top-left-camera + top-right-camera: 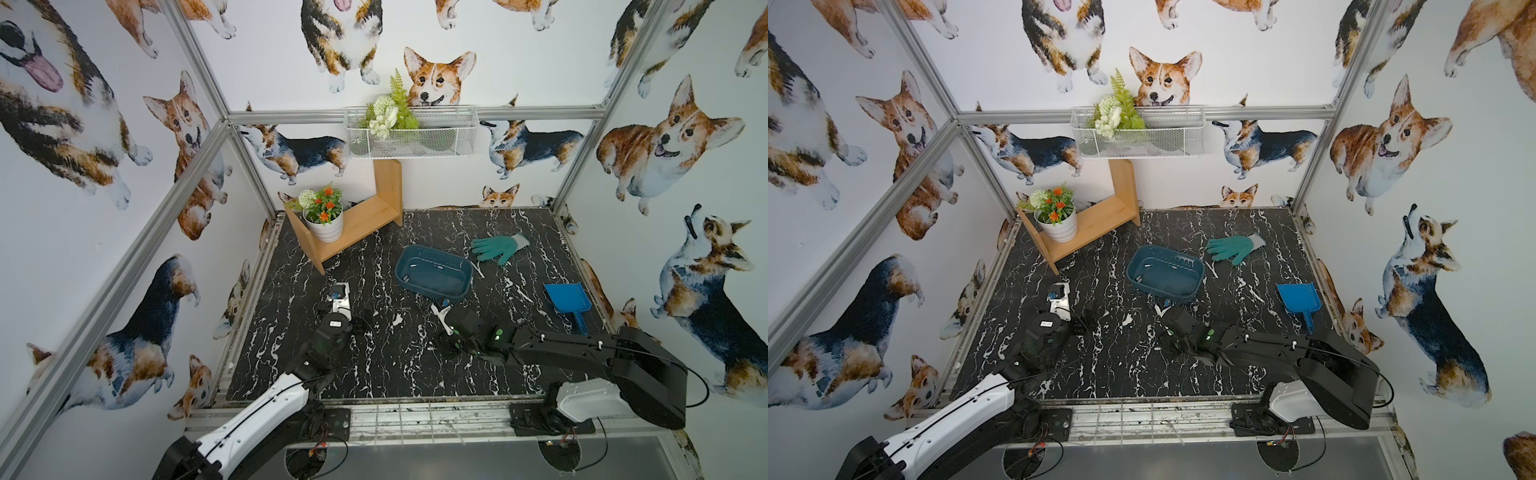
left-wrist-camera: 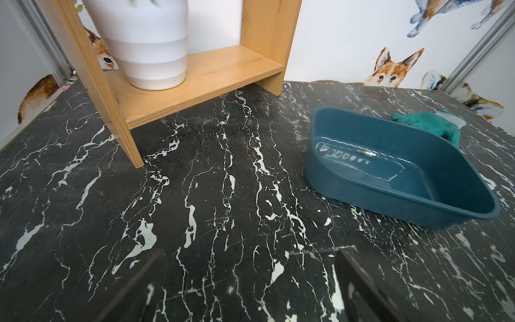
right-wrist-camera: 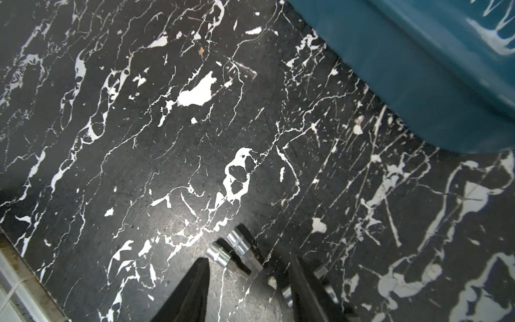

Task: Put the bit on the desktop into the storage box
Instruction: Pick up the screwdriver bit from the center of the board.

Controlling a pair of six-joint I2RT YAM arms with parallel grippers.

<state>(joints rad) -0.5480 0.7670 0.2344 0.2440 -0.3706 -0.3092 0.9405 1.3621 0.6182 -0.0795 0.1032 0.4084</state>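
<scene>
Left hand [image 2: 250,253], left of centre in both top views, hangs over the black, white-veined marble-pattern table [image 2: 211,178]. Its wrist view shows the two fingers [image 2: 359,281] spread wide and blurred, with nothing between them.

Above it in the top views, a white ribbed ceramic pot [image 1: 328,230] of orange and white flowers stands on a pale wooden shelf [image 1: 361,220]. Upper centre, a white wire mesh basket [image 1: 436,141] on the back wall holds green and white artificial foliage.

Centre: the shallow dark teal plastic storage box [image 1: 432,291] sits flat on the table. Two small silvery metal bits [image 2: 323,149] lie on its floor, apart from each other.

Just right, beside the box's near wall: right hand [image 3: 249,260], fingers part-way open, straddling two more bits [image 3: 221,255] lying side by side on the table. One sits just beside a fingertip; no pinch visible.
</scene>
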